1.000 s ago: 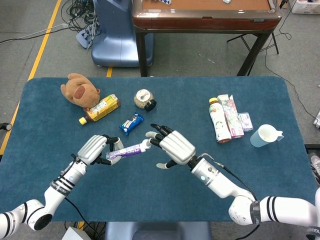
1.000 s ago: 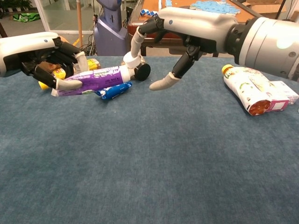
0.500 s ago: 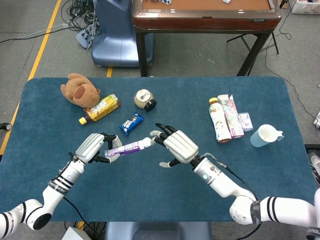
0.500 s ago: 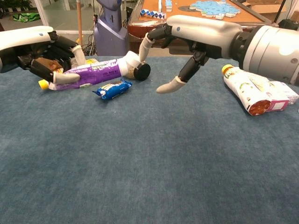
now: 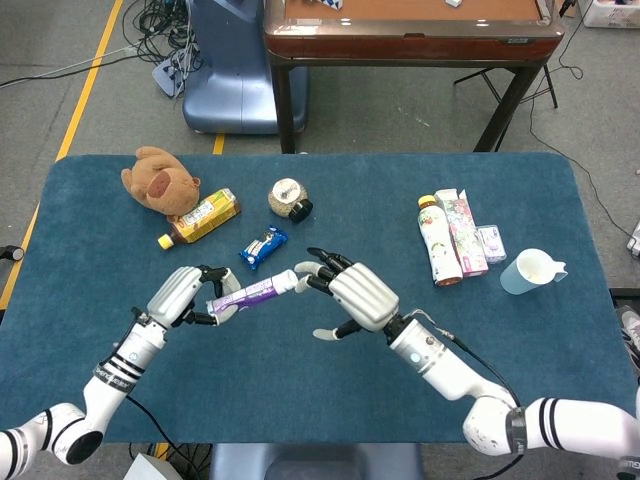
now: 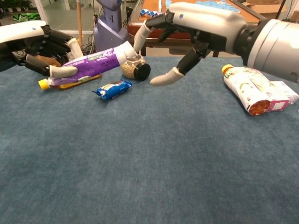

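Purple tube (image 5: 249, 294) held in left hand (image 5: 183, 295); right hand (image 5: 352, 297) fingers spread at its cap.

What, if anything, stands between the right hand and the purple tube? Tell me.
Nothing visible does. The left hand holds the purple tube off the table, and the right hand has its fingertips right at the tube's white cap end.

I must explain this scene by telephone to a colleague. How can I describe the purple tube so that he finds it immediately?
Start at the blue table and go to the robot's left hand, near the front left. It grips the purple tube by its rear end, lifted off the cloth, white cap towards the right hand. Unlike the blue snack packet and yellow-capped bottle behind it, it does not lie on the table.
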{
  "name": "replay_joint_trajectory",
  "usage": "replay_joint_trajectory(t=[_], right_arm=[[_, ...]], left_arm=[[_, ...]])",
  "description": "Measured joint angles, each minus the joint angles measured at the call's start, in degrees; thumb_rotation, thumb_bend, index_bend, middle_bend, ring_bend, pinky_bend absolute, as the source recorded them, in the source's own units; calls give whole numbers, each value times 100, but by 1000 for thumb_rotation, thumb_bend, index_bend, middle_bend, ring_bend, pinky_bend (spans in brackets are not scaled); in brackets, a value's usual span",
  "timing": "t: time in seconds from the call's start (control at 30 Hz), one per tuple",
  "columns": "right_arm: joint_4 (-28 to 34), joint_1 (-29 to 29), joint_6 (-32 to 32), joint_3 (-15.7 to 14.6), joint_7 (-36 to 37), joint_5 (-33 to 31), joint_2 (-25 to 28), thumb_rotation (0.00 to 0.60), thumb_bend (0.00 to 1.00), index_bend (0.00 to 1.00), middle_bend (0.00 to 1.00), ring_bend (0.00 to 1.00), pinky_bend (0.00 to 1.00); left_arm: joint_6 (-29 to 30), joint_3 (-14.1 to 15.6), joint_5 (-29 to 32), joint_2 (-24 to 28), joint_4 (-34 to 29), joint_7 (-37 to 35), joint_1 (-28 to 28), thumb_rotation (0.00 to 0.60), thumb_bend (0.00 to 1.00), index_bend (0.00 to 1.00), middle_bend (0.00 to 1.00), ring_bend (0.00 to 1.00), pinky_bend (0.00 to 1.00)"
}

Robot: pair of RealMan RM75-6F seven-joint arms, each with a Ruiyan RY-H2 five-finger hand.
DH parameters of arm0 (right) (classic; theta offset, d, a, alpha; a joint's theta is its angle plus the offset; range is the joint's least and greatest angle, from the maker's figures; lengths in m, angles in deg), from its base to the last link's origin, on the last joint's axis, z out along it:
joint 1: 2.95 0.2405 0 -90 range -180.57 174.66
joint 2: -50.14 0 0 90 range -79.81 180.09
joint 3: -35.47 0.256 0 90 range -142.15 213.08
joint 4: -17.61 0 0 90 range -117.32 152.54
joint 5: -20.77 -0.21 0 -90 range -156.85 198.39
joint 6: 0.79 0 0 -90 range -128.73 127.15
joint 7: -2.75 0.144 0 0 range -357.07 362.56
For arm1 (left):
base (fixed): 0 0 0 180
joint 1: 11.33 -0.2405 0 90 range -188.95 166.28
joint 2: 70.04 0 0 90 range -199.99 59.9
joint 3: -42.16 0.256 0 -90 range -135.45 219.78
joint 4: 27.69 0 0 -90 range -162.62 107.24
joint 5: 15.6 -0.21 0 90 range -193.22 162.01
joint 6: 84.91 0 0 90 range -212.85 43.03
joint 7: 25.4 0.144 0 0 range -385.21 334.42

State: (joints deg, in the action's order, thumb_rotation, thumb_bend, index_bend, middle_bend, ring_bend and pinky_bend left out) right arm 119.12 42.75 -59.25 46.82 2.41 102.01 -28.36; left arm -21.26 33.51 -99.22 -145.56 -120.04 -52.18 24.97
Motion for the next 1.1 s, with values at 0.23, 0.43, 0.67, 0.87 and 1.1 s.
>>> replay_joint_trajectory(t=[0.23, 0.43, 0.67, 0.87, 1.1], right_arm=[[425, -41, -36, 180, 808, 128, 465, 571, 0, 95, 103, 37, 98], [552, 39, 22, 385, 1608, 119, 522, 559, 0, 0, 0, 0, 0], [474, 234, 216, 559, 2396, 17, 329, 545, 0, 0, 0, 0, 0], [287, 410, 392, 626, 2863, -45, 60, 537, 0, 0, 0, 0, 0], [14, 592, 505, 669, 3180, -63, -266, 529, 0, 0, 0, 0, 0]], left_arm=[[326, 74, -229, -93, 41, -385, -152, 600, 544, 627, 789, 552, 381], [631, 91, -445, -212, 58, -612, -238, 600, 547, 627, 791, 556, 387], [840, 109, -609, -330, 55, -757, -279, 600, 550, 627, 793, 558, 387], [930, 83, -663, -443, 96, -790, -266, 600, 549, 628, 794, 557, 388], [983, 54, -726, -538, 106, -775, -215, 600, 549, 629, 795, 557, 387]])
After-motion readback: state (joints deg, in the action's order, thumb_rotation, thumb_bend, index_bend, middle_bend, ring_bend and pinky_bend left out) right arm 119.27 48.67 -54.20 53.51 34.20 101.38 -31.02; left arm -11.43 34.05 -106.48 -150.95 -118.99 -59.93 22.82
